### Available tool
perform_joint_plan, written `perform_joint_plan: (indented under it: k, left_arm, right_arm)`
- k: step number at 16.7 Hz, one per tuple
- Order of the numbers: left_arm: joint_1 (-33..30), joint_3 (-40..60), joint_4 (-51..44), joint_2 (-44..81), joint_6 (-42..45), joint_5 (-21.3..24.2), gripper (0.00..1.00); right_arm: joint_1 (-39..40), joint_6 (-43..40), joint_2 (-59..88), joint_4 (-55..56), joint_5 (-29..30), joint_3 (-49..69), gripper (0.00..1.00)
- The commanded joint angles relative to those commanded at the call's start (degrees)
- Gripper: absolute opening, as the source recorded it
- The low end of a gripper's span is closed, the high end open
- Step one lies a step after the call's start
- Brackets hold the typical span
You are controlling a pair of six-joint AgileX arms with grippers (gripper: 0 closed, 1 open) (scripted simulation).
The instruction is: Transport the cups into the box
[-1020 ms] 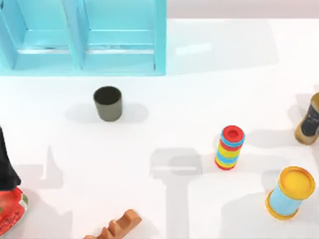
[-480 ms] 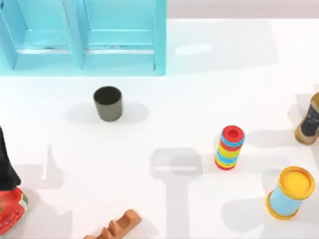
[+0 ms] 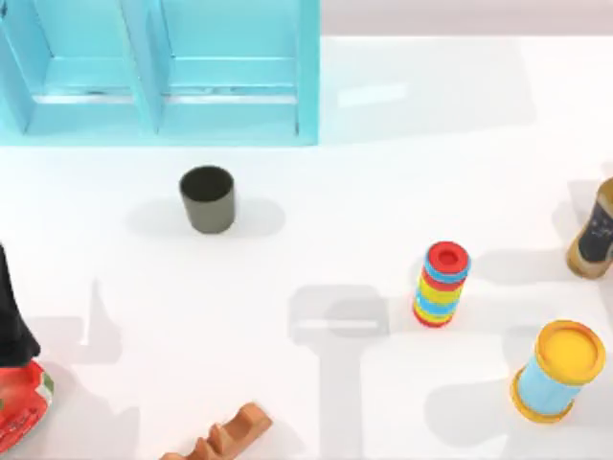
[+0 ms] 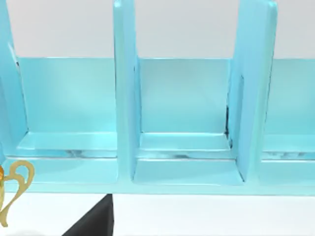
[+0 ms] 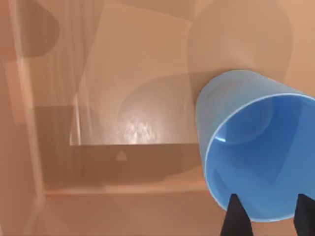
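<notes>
The medium blue cup (image 5: 256,147) stands mouth-up inside a tan box (image 5: 123,123), whose floor and walls surround it in the right wrist view. My right gripper (image 5: 271,216) is open at the blue cup, with the cup's rim passing between its two dark fingertips (image 5: 238,219). The dark grey-olive cup (image 3: 207,198) stands upright on the white table, left of centre and just in front of the turquoise shelf. My left arm (image 3: 11,316) is parked at the table's left edge.
A turquoise shelf unit (image 3: 158,72) with upright dividers spans the back left. A rainbow-striped ring stack (image 3: 442,284), a yellow-lidded light-blue tub (image 3: 558,372) and a brown bottle (image 3: 596,230) stand on the right. A brown ridged block (image 3: 225,436) and a red object (image 3: 19,407) lie along the front.
The grey-olive cup and the other objects have not moved.
</notes>
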Motion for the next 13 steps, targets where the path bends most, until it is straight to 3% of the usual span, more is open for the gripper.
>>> perform_joint_plan:
  k: [6, 13]
  left_arm:
    - [0.0, 0.0, 0.0, 0.0, 0.0, 0.0, 1.00]
    - [0.0, 0.0, 0.0, 0.0, 0.0, 0.0, 1.00]
  right_arm:
    - [0.0, 0.0, 0.0, 0.0, 0.0, 0.0, 0.98]
    - [0.0, 0.0, 0.0, 0.0, 0.0, 0.0, 1.00]
